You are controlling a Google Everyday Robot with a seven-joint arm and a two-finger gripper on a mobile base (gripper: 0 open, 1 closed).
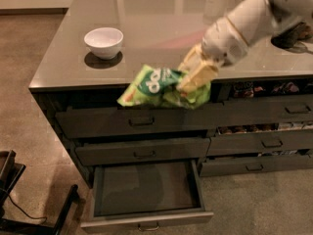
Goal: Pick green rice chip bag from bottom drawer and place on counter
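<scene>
My gripper (193, 77) is shut on the green rice chip bag (156, 86) and holds it in the air at the height of the counter's front edge, in front of the top drawers. The bag is crinkled bright green with white lettering. The bottom drawer (146, 218) is pulled open below, its dark interior bare. The counter (161, 28) is a glossy grey-beige slab just behind and above the bag. My white arm reaches in from the upper right.
A white bowl (103, 42) stands on the counter's left part. Narrower drawers (254, 129) at the right are ajar and show snack packets. A dark object (293, 35) sits at the counter's right edge. A black stand (19, 199) is on the floor at lower left.
</scene>
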